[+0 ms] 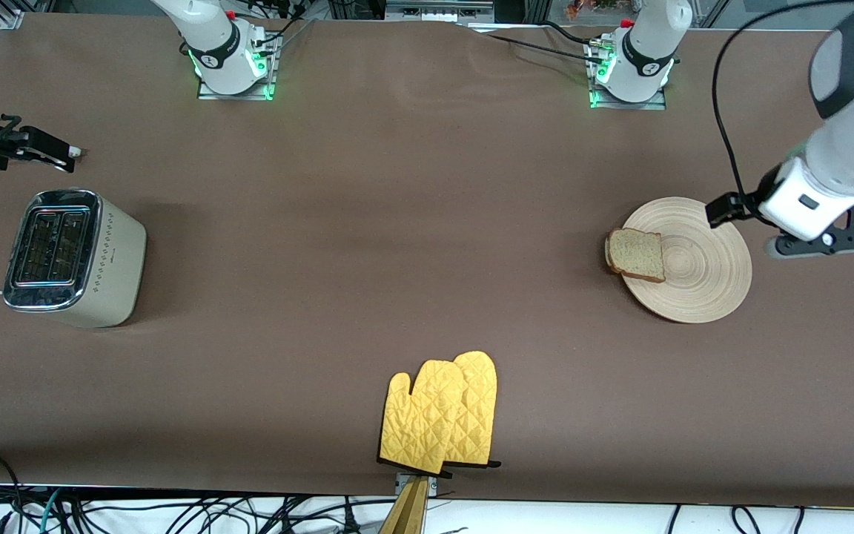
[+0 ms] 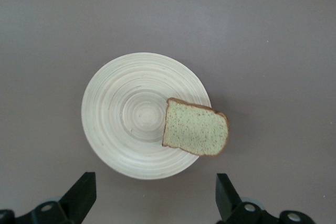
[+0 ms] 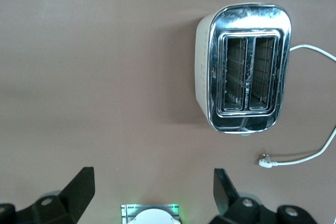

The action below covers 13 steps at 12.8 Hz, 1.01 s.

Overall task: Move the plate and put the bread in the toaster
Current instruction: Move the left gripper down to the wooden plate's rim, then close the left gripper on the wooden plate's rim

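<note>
Bread [image 1: 636, 254] overhangs the plate [image 1: 701, 259] edge at the left arm's end of the bench [image 1: 397, 222]; toaster [image 1: 71, 256] sits at the right arm's; left hand [image 2: 156, 199] and right hand [image 3: 153, 192] hang spread above

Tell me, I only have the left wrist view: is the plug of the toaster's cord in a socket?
Observer: No. The cream-beige toaster's white cord ends in a loose plug on the table.
Operator: Are its slots free?
Observer: Both slots look empty in the right wrist view.
Operator: Anything else lying about?
Observer: A pair of yellow quilted oven mitts, nearer the front camera than the round light-wood plate carrying the speckled tan bread slice.
Operator: And the right gripper?
Observer: The right gripper is open over the table, beside the toaster.
</note>
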Tool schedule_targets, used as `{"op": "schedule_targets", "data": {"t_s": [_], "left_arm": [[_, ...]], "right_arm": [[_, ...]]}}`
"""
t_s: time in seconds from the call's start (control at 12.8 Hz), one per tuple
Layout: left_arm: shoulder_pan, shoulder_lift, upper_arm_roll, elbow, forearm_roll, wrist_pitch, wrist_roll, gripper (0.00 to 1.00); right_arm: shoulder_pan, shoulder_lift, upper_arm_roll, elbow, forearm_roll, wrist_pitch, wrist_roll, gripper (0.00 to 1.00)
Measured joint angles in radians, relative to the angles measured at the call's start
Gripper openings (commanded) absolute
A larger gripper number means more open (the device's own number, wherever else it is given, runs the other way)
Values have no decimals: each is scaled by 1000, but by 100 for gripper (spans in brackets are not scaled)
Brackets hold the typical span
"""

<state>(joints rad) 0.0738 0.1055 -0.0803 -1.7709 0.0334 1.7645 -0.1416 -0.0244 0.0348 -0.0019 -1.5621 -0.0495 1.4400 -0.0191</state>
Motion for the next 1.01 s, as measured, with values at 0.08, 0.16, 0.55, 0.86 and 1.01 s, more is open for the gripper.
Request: {"op": "schedule_targets", "data": {"t_s": [0.08, 0.16, 0.55, 0.86, 1.01], "left_arm": [[21, 6, 29, -60, -18, 67, 52, 100], [38, 13, 54, -110, -28, 112, 96, 100], [180, 112, 122, -169, -200, 177, 418, 100], [347, 293, 131, -159, -362, 206, 793, 100], [395, 364, 131, -132, -374, 213, 887, 100]], "right_arm": [[0, 0, 0, 0, 0, -4, 0, 100], [0, 0, 1, 0, 0, -7, -1, 100], [1, -1, 12, 0, 0, -9, -2, 100], [0, -1, 10, 0, 0, -12, -2, 100], [0, -1, 10, 0, 0, -13, -2, 100]]}}
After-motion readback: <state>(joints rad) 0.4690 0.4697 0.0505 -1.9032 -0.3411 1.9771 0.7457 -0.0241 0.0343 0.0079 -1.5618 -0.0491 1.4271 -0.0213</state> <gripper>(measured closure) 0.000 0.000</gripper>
